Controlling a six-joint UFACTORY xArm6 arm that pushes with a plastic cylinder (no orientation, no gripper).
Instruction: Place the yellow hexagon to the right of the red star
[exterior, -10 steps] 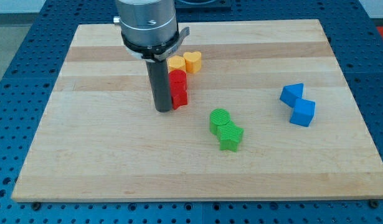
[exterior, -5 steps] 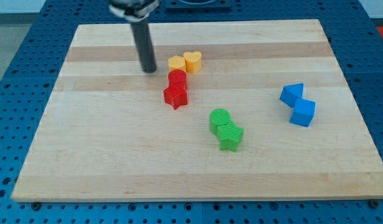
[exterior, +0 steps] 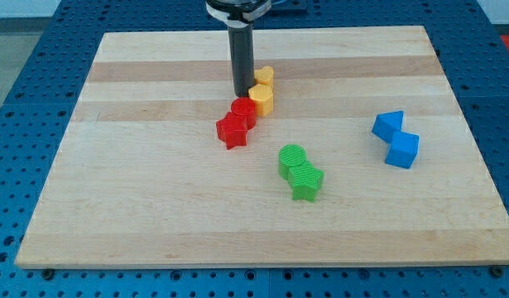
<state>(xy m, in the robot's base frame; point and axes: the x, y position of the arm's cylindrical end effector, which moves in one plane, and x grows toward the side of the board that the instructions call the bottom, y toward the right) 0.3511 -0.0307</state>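
Now, my tip point(exterior: 242, 93) touching yellow hexagon point(exterior: 261, 99) (left side)

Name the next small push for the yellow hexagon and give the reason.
Probably keep nudging the yellow hexagon toward the view's bottom. My tip sits just to its left and slightly above, touching it. The hexagon lies up and right of the red star, beside the red cylinder, so it needs to drop level with the star.

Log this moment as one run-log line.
my tip: at yellow hexagon's upper left | red star: below-left of hexagon | placement: not yet done
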